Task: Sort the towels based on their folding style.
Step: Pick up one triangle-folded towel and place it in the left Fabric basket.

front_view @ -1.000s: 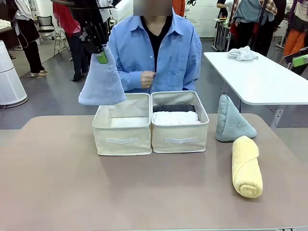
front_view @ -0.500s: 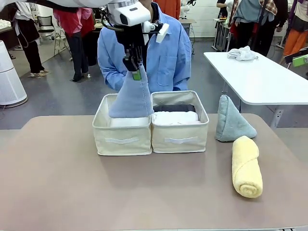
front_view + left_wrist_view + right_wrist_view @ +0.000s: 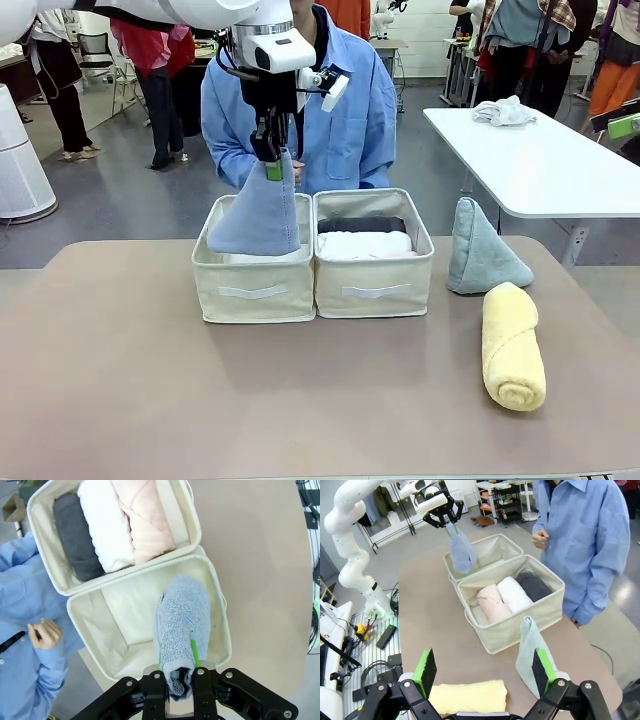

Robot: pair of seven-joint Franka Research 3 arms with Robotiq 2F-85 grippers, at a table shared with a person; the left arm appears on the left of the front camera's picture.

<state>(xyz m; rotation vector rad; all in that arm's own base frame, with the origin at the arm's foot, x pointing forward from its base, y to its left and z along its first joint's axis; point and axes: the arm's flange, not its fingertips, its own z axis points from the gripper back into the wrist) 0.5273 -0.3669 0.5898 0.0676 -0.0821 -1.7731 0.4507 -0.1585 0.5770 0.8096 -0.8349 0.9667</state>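
Observation:
My left gripper (image 3: 272, 166) is shut on the tip of the light blue cone towel (image 3: 257, 216), which hangs point-up with its base at the rim of the left beige bin (image 3: 255, 292). In the left wrist view the same towel (image 3: 182, 617) dangles from my left gripper (image 3: 179, 666) over that bin's bare floor (image 3: 125, 622). The right bin (image 3: 373, 287) holds the dark grey (image 3: 72, 537), white (image 3: 107, 525) and pink (image 3: 145, 515) rolls. A grey-green cone (image 3: 482, 255) and a yellow roll (image 3: 512, 345) rest on the table at the right. My right gripper (image 3: 485, 672) is open off to the right of the yellow roll (image 3: 470, 696).
A person in a blue shirt (image 3: 345, 110) stands right behind the bins, one hand (image 3: 45, 632) held at the chest. A white side table (image 3: 540, 160) with a whitish cloth heap (image 3: 503, 110) stands at the back right. The brown tabletop (image 3: 200, 390) before the bins is free.
My left gripper has carried the light blue cone from high just left of the left bin to over that bin, then lowered it a little. The other towels have not moved.

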